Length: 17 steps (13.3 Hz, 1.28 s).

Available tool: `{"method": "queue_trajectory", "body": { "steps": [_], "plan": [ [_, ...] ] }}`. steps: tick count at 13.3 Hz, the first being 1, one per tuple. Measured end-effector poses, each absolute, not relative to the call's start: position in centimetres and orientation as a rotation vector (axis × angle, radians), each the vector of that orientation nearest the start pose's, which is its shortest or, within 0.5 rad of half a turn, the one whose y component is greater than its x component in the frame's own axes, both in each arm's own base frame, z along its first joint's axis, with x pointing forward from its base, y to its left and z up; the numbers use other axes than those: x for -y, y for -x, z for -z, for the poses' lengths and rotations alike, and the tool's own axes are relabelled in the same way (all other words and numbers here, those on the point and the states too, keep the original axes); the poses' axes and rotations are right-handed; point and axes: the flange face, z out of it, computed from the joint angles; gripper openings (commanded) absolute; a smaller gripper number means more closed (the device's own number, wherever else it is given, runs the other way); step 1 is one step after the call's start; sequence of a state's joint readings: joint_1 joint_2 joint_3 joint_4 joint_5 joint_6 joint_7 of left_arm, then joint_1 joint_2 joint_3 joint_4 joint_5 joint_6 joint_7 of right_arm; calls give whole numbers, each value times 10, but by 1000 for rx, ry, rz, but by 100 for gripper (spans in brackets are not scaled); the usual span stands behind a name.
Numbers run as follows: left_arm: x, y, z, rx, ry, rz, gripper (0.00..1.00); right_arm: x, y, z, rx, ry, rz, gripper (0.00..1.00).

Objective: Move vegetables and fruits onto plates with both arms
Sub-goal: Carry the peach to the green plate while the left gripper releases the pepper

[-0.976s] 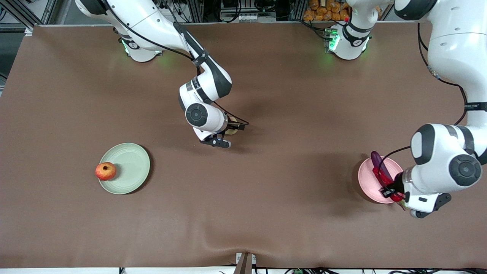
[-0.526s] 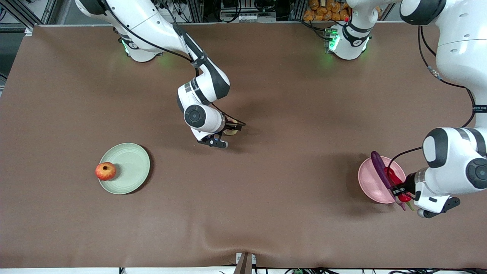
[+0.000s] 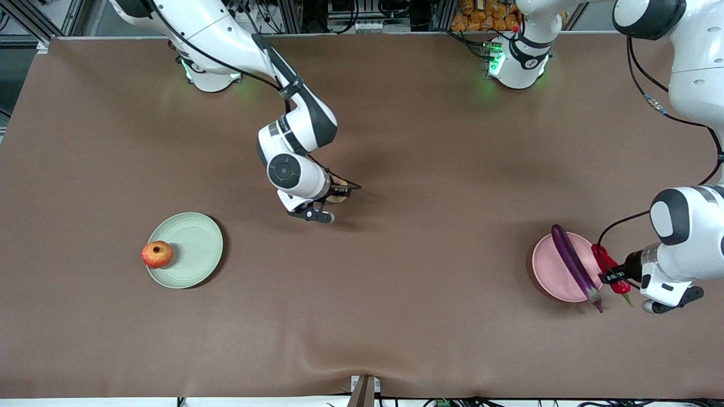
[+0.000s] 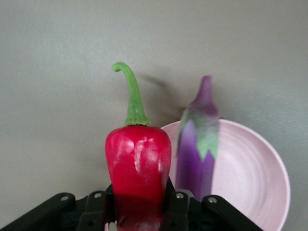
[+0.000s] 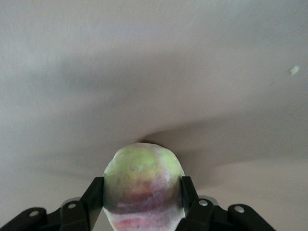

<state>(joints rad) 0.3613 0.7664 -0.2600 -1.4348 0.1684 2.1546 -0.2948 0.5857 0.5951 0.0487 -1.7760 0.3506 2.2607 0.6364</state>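
At mid-table the peach (image 5: 143, 185) is clamped in the right gripper (image 3: 337, 194) for carrying to the green plate (image 3: 195, 249) at 8 o'clock, while the chili (image 4: 138, 178), clamped in the left gripper (image 3: 613, 276), is held just off the pink plate (image 3: 551, 265) bearing the eggplant (image 3: 574, 264).

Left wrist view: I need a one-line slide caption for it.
Left gripper shut on glossy red chili pepper, beside the long purple eggplant lying on the pale pink plate.

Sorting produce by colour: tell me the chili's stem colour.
Green, clearest in the left wrist view: stem.
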Motion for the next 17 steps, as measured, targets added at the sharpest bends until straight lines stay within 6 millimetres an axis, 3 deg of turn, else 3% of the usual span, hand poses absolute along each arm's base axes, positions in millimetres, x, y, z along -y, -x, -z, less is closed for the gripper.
{"method": "queue_trajectory", "body": {
  "steps": [3,5,7,8,9,11,12,13,14,16,17],
  "plan": [
    [-120,-704,-232,627,3160,-46,0,-346,-549,-244,-401,2910,-372,32],
    [-113,-705,-231,640,3183,-42,46,-292,-578,-266,-298,2895,-365,32],
    [-107,-706,-233,636,3195,-40,65,-219,-612,-284,-170,2874,-332,33],
    [-101,-707,-235,633,3209,-35,89,-182,-627,-291,-83,2882,-293,33],
    [-89,-710,-241,634,3230,-26,100,-146,-639,-295,18,2901,-252,33],
    [-69,-714,-257,649,3251,0,100,-86,-650,-291,198,2918,-213,34],
    [-58,-716,-270,639,3265,16,100,-62,-653,-282,268,2910,-214,38],
    [-44,-717,-285,631,3276,25,100,-44,-654,-271,328,2896,-217,62],
    [-29,-718,-303,615,3288,34,100,-30,-657,-259,376,2884,-216,96],
    [-2,-715,-336,568,3302,50,100,-18,-664,-247,423,2872,-208,100],
    [11,-713,-358,532,3308,65,100,-21,-670,-252,439,2871,-183,100]
  ]
}}
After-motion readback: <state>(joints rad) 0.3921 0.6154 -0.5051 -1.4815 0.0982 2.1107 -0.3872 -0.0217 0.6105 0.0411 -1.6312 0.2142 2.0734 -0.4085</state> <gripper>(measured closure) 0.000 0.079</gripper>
